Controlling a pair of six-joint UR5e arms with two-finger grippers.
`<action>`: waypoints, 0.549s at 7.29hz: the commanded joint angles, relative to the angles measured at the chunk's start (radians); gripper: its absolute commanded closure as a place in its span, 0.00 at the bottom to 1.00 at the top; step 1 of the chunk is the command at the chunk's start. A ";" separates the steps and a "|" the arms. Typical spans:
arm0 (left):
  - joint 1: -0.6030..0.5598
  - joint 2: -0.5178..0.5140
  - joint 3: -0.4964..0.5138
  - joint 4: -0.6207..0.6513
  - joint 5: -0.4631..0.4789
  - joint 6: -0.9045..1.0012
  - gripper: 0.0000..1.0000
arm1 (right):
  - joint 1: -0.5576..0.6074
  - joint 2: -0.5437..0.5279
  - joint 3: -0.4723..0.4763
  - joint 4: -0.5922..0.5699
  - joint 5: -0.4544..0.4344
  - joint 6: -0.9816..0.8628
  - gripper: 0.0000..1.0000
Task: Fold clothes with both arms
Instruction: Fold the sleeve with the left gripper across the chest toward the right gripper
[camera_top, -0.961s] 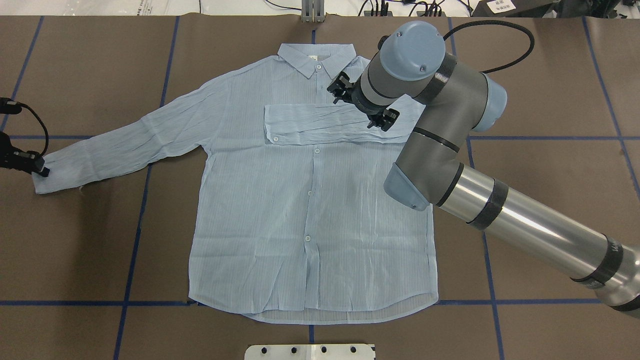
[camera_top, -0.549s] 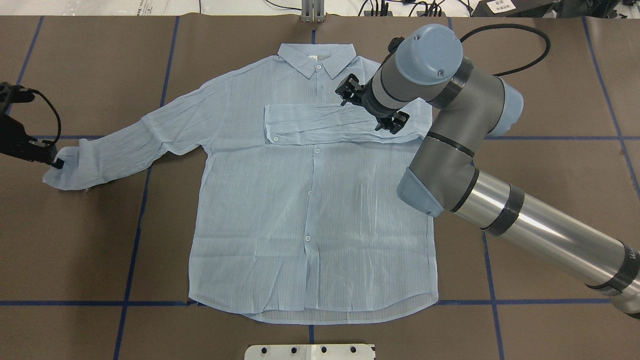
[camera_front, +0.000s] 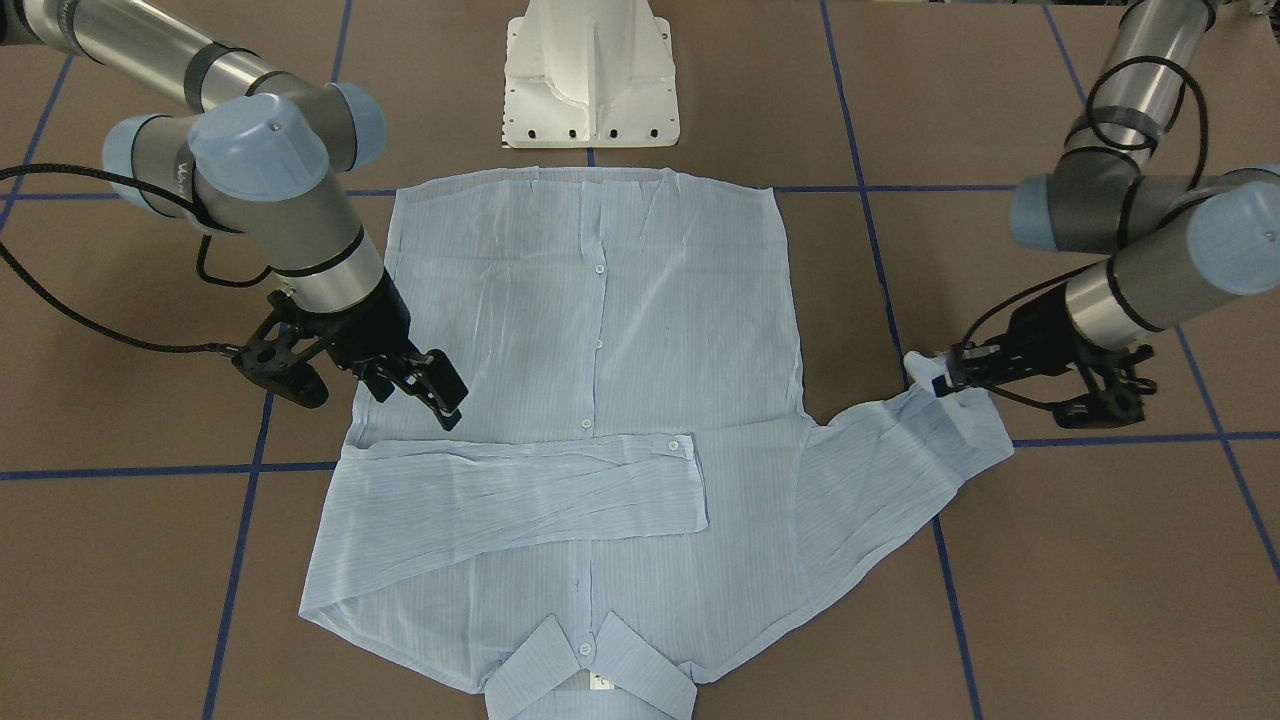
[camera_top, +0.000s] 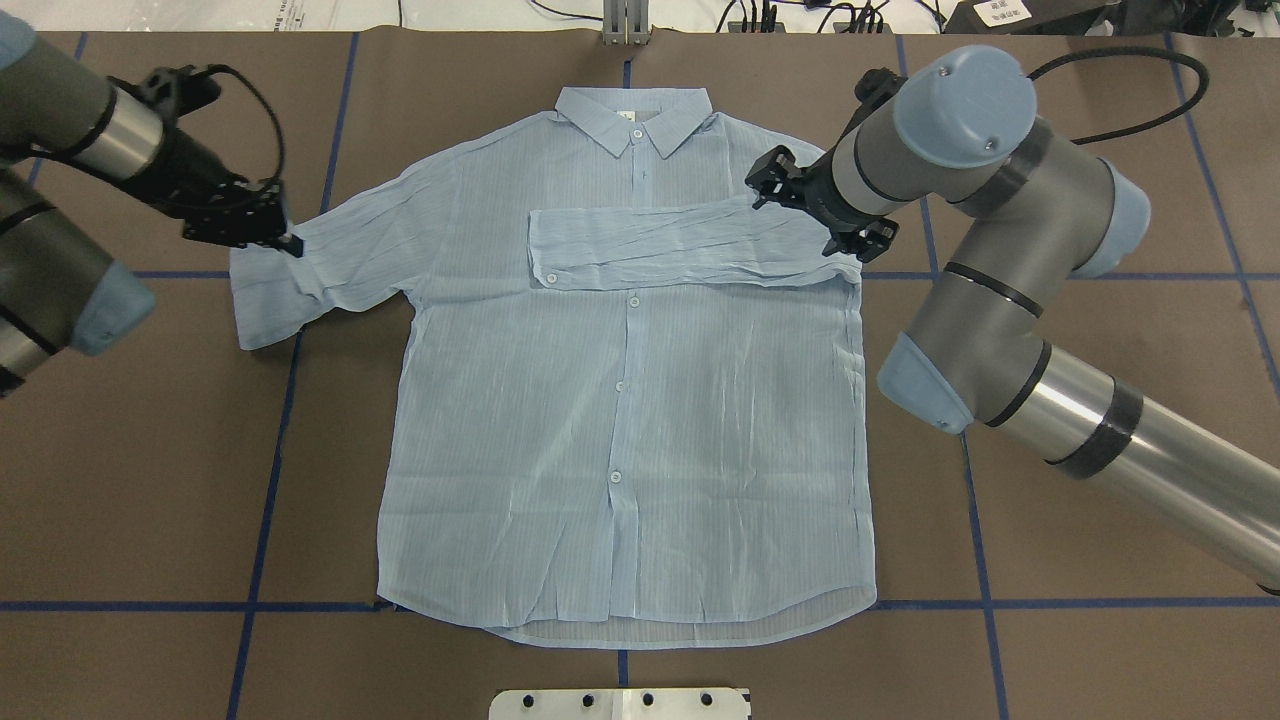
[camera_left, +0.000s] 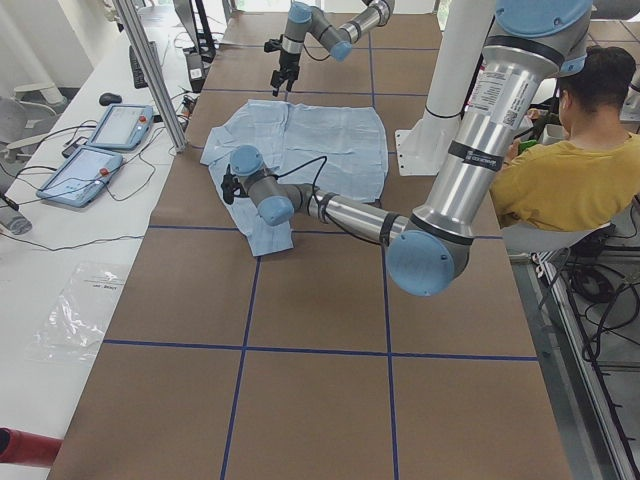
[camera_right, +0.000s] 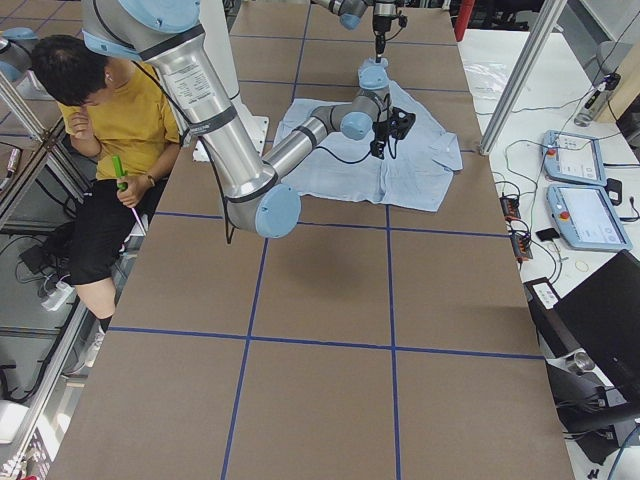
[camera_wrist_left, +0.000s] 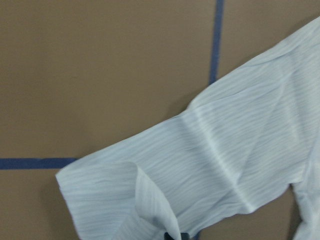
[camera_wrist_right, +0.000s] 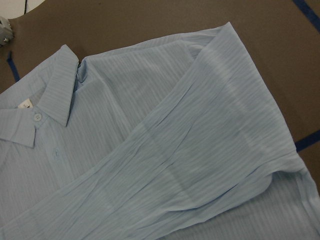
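Note:
The light blue striped shirt (camera_top: 620, 420) lies flat, buttons up, collar (camera_top: 633, 115) at the far edge. One sleeve (camera_top: 680, 245) lies folded across the chest. My left gripper (camera_top: 283, 238) is shut on the cuff of the other sleeve (camera_top: 330, 260) and holds it raised near the shoulder, the sleeve doubled under it. It shows in the front view (camera_front: 935, 380) and the cuff in the left wrist view (camera_wrist_left: 150, 200). My right gripper (camera_front: 420, 385) is open and empty, well above the shirt beside the folded sleeve's shoulder end (camera_wrist_right: 200, 165).
The white pedestal base (camera_front: 590, 80) stands at the near table edge by the hem. Blue tape lines (camera_top: 270, 480) cross the brown table cover. A seated person in yellow (camera_left: 570, 170) is beside the table. Tablets (camera_left: 100, 140) lie on a side bench.
My left gripper has lifted the cuff and carried it right and away, toward the shirt body, doubling the sleeve. My right arm has drawn back to the right, off the folded sleeve.

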 joint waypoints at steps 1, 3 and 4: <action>0.119 -0.200 0.007 -0.005 0.073 -0.277 1.00 | 0.068 -0.075 0.026 0.002 0.067 -0.078 0.01; 0.250 -0.428 0.150 -0.013 0.257 -0.420 1.00 | 0.094 -0.138 0.055 0.004 0.073 -0.132 0.00; 0.304 -0.528 0.245 -0.026 0.349 -0.447 1.00 | 0.094 -0.151 0.057 0.005 0.072 -0.141 0.00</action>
